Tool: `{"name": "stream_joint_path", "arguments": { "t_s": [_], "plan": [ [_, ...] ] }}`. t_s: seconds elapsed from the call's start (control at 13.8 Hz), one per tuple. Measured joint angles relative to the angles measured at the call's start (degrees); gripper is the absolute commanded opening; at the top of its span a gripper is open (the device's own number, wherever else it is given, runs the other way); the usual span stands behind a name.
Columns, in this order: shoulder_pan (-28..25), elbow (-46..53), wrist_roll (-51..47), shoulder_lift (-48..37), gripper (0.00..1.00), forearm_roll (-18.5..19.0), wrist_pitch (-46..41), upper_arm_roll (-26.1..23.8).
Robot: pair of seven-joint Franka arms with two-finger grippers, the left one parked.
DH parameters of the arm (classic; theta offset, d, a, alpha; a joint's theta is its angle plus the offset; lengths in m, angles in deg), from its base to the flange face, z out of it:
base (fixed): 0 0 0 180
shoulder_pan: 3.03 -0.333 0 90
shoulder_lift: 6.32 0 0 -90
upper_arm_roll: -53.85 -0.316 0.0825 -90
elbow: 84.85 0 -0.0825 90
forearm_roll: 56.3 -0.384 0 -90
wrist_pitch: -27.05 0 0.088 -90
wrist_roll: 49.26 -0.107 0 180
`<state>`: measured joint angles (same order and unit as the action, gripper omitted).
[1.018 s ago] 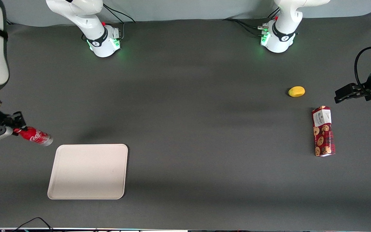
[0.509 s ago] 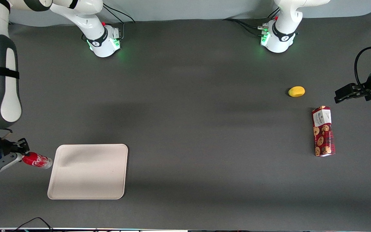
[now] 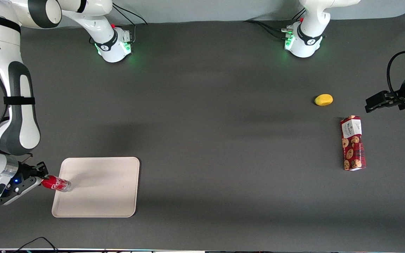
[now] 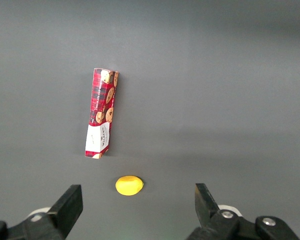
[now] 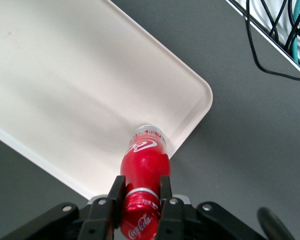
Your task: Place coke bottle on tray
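Note:
My right gripper (image 3: 42, 179) is shut on the cap end of the small red coke bottle (image 3: 56, 184), which it holds tilted, base end out. The bottle's clear base hangs over the edge of the beige tray (image 3: 107, 189) at the working arm's end of the table. In the right wrist view the black fingers (image 5: 116, 195) clamp the bottle's neck (image 5: 143, 172), and its base points down at the tray (image 5: 65, 90) near a rounded corner. I cannot tell whether the base touches the tray.
A yellow lemon-like fruit (image 3: 323, 99) and a red cookie box (image 3: 353, 143) lie toward the parked arm's end of the table; both also show in the left wrist view, fruit (image 4: 129, 185) and box (image 4: 102, 112). Cables (image 5: 275, 35) run along the table edge.
My gripper has lowered the bottle and carried it sideways toward the tray; its base, earlier beside the tray, is now over the tray's edge.

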<state>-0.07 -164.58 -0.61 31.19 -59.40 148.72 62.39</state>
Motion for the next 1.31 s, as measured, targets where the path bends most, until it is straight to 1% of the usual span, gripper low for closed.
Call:
{"name": "stream_joint_path", "arguments": {
  "t_s": [0.07,0.15,0.22,0.51,0.65,0.87,1.16,1.31],
  "plan": [
    [0.0,0.2,0.0,0.4,0.82,-0.2,0.0,0.0],
    [0.0,0.3,0.0,0.6,0.94,-0.6,0.0,0.0],
    [0.0,0.3,0.0,0.7,1.0,-1.5,0.0,0.0],
    [0.0,1.2,-0.2,0.7,1.0,-3.0,0.0,0.5],
    [-0.1,3.3,-2.7,0.5,1.0,-3.4,-2.6,0.5],
    [-0.4,5.6,-11.3,-3.2,1.0,-3.7,-10.0,0.5],
    [-1.4,5.9,-29.3,-13.7,1.0,-4.7,-23.2,-0.1],
    [-1.9,4.7,-37.9,-18.8,1.0,-4.7,-27.5,-1.4]
  ]
}}
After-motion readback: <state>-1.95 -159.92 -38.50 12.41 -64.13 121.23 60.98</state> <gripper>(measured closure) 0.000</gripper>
